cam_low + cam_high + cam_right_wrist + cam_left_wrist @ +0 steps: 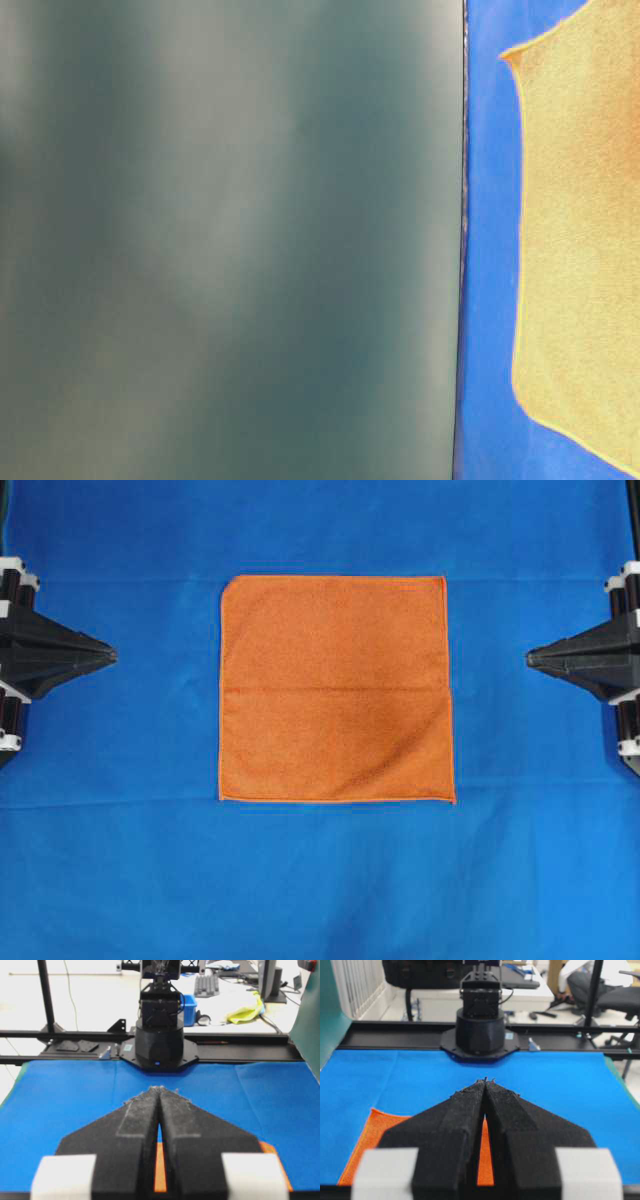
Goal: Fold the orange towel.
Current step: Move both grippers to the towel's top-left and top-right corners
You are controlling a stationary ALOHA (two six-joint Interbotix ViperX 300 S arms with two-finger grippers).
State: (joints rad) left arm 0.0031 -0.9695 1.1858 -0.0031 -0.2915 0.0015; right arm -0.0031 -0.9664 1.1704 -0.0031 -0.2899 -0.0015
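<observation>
The orange towel lies spread flat as a square in the middle of the blue table cover, with a faint crease across its middle. It also shows at the right of the table-level view as the orange towel. My left gripper is shut and empty at the left edge, well clear of the towel. My right gripper is shut and empty at the right edge, also apart from it. In the wrist views the left gripper and the right gripper have their tips together, with orange towel below.
A blue cloth covers the whole table. The opposite arm's base stands at the far table edge in each wrist view. A blurred dark green panel fills the left of the table-level view.
</observation>
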